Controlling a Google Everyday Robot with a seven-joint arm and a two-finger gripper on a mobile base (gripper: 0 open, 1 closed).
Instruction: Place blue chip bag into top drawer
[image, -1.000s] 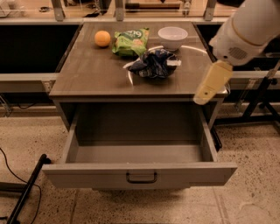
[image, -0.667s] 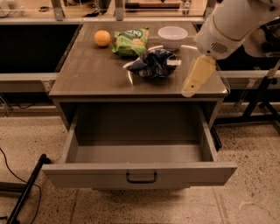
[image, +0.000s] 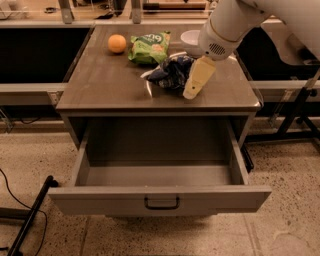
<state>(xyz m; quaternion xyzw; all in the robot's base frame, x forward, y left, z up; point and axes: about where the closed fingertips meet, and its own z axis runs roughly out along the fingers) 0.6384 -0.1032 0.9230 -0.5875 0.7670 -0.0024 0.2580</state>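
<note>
The blue chip bag (image: 171, 72) lies crumpled on the cabinet top (image: 110, 85), right of centre, dark navy with white edges. My gripper (image: 192, 90) hangs from the white arm (image: 225, 25) at the upper right. Its cream fingers (image: 197, 77) point down just right of the bag, close beside it, well above the top. The top drawer (image: 160, 197) is pulled open below the cabinet top, grey, with a dark handle (image: 162, 202) at the centre of its front panel. Nothing shows inside it.
A green snack bag (image: 149, 47) and an orange (image: 117, 43) lie at the back of the cabinet top. A white bowl (image: 191, 37) sits behind the arm. Dark stands and cables are on the floor at left (image: 30, 215) and right (image: 295, 115).
The arm has swung left from the cabinet's right edge, bringing the gripper right up beside the blue chip bag. The bag and drawer have not moved.
</note>
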